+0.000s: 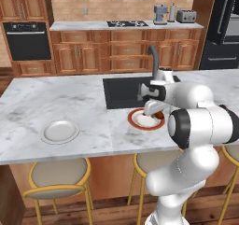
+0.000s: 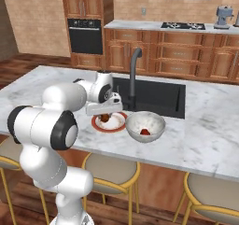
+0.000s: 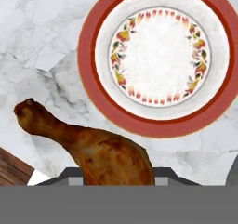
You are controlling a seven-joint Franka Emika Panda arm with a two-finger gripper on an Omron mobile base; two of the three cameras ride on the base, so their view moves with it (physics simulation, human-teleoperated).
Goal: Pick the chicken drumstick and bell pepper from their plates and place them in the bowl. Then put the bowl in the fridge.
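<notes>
- We see the marble island counter (image 1: pixel 56 102) with wide bare room at 9 o'clock; its near edge runs above the stools (image 1: pixel 58 177).
- The black sink (image 2: pixel 158 95) lies at 12 o'clock, just beyond the red-rimmed plate (image 3: pixel 160 60).
- The bowl (image 2: pixel 145 126) sits just beside that plate at 3 o'clock, the bell pepper (image 2: pixel 145 132) inside.
- The gripper (image 2: pixel 108 113) clasps the chicken drumstick (image 3: pixel 93 148) above the plate.
- A plain plate (image 1: pixel 59 130) lies well apart.

The left base view looks from behind the arm, on its left, forward and down over the marble counter (image 1: pixel 70 102). The right base view looks from the other side at the same counter, sink (image 2: pixel 158 95) and red-rimmed plate (image 2: pixel 98 124). The hand view looks straight down, very close to that plate.
</notes>
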